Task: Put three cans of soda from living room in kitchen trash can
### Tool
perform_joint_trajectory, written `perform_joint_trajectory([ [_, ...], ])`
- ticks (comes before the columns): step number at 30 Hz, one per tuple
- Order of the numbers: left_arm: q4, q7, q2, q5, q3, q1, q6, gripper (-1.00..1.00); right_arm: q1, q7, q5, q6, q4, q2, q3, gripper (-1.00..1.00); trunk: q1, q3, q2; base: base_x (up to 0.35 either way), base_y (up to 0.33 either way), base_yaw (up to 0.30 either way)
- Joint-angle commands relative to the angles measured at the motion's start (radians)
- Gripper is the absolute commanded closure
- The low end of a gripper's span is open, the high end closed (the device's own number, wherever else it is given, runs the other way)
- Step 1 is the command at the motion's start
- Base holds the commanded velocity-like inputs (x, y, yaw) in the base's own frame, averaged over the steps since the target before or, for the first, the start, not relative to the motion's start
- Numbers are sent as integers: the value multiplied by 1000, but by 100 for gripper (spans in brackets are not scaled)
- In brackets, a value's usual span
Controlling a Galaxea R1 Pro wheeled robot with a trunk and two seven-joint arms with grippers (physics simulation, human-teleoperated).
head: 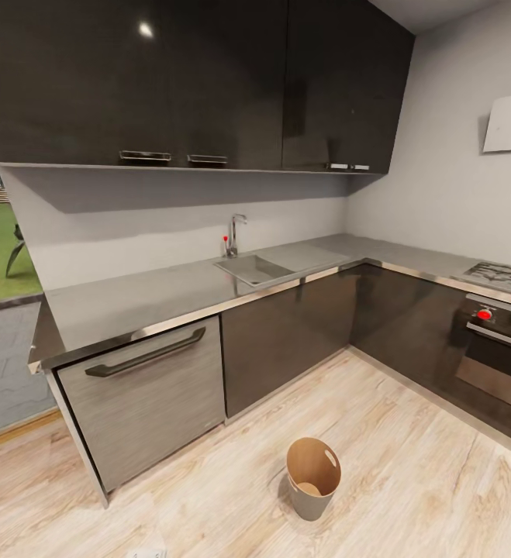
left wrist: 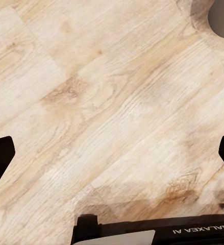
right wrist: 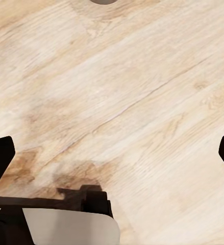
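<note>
On the light wood floor (head: 410, 465) of the kitchen, near the grey dishwasher (head: 148, 399): the tash can (head: 312, 478), upright, brown inside. Above bare floor planks: left gripper (left wrist: 112, 153) and right gripper (right wrist: 112, 153), both spread wide, holding nothing.

A light wood plank floor (head: 410, 465) spreads across a kitchen, its boards running at a slant and marked with darker brown grain. One thing stands on it: a small round bin (head: 312, 477), pale grey outside and copper-brown inside, with an oval handle cutout near the rim. The bin sits upright in open floor, near the front of an L-shaped run of dark base cabinets (head: 286, 333) that rest on the planks. In both wrist views the same pale planks (left wrist: 112, 102) lie below, with soft brown shadows across them.
</note>
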Motion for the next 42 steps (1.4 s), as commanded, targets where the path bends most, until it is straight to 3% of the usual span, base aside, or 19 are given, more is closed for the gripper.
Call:
perform_joint_trajectory([
  [1, 0, 0, 0, 0, 0, 0, 0, -100, 0, 0, 0, 0, 0, 0, 0, -100, 0, 0, 0, 0, 0, 0],
  [12, 0, 0, 0, 0, 0, 0, 1, -100, 0, 0, 2, 1, 0, 1, 0, -100, 0, 0, 0, 15, 0, 0],
  [30, 0, 0, 0, 0, 0, 0, 1, -100, 0, 0, 2, 1, 0, 1, 0, -100, 0, 0, 0, 284, 0, 0],
  [42, 0, 0, -2, -1, -4, 0, 13, -100, 0, 0, 0, 0, 0, 2, 0, -100, 4, -3, -7, 27, 0, 0],
])
